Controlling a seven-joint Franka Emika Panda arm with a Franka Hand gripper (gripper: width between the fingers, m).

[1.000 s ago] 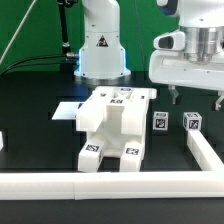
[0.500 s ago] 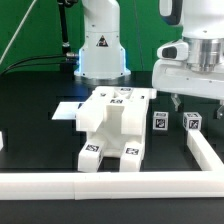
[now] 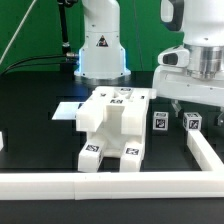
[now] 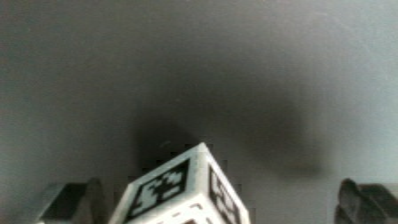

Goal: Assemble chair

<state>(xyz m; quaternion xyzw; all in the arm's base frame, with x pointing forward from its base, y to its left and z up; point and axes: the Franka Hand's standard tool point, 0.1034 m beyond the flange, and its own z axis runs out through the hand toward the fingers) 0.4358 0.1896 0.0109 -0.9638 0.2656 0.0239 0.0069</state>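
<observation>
The large white blocky chair piece (image 3: 112, 124) lies mid-table, with tags on its top and front. Two small white tagged chair pieces (image 3: 159, 121) (image 3: 192, 122) stand upright to the exterior view's right of it. My gripper (image 3: 196, 106) is down around the right-hand one, open and holding nothing. In the wrist view a tagged white block (image 4: 178, 190) rises between my two dark fingers (image 4: 71, 205), touching neither, and my gripper (image 4: 221, 210) is spread wide around it.
The marker board (image 3: 68, 110) lies flat to the exterior view's left of the large piece. A long low white rail (image 3: 110, 186) runs along the front and up the exterior view's right side (image 3: 205, 150). The arm's base (image 3: 100, 50) stands at the back.
The gripper has come down toward the two small pieces and shifted slightly to the exterior view's right. Its jaws stayed open. The parts have not moved.
</observation>
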